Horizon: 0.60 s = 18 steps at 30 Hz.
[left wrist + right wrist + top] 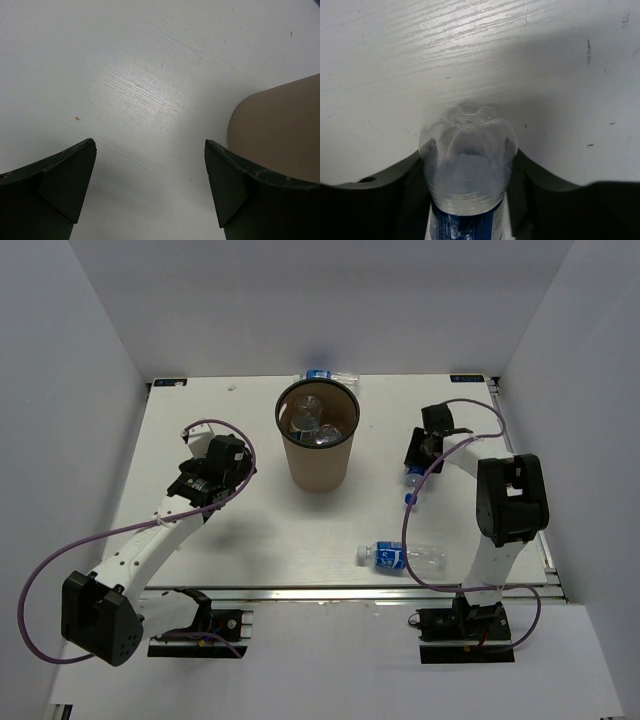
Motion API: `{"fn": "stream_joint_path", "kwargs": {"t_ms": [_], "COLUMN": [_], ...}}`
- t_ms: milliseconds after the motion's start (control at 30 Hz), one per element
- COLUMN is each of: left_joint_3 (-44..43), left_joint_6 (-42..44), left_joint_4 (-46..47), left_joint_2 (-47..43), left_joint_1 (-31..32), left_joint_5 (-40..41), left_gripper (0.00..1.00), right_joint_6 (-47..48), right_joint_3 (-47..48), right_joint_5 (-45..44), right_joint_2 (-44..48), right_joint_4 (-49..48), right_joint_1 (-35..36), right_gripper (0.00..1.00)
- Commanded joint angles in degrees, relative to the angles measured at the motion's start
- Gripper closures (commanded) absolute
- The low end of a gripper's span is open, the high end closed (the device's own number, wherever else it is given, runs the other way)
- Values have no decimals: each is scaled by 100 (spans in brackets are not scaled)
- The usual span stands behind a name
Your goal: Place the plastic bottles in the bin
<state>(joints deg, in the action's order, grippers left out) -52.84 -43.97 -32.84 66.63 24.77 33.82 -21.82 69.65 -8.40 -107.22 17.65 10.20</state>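
The brown bin point(318, 445) stands at the table's back centre with several clear bottles point(310, 420) inside. My right gripper point(418, 462) is shut on a clear bottle with a blue label point(466, 170); its base points away from the camera and its blue cap end point(410, 498) hangs below the fingers. Another bottle point(402, 557) lies on its side near the front edge. One more bottle point(325, 374) lies behind the bin. My left gripper point(150, 165) is open and empty over bare table, left of the bin point(280, 135).
The white table's point(240, 540) back edge meets the wall just behind the bin. Purple cables point(215, 425) loop from both arms.
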Motion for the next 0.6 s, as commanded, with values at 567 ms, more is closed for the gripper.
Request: {"fn": "stream_joint_path", "kwargs": {"t_ms": [567], "left_joint_3": [-157], "left_joint_6": [72], "left_joint_4": [120], "left_joint_2": [219], "left_joint_1": [10], "left_joint_5": [116], "left_gripper": [2], "right_joint_6": [2330], "right_joint_3": [778], "right_joint_5": [269], "right_joint_2": [2478], "right_joint_4": [-4522], "right_joint_1": [1949], "right_gripper": [70]}}
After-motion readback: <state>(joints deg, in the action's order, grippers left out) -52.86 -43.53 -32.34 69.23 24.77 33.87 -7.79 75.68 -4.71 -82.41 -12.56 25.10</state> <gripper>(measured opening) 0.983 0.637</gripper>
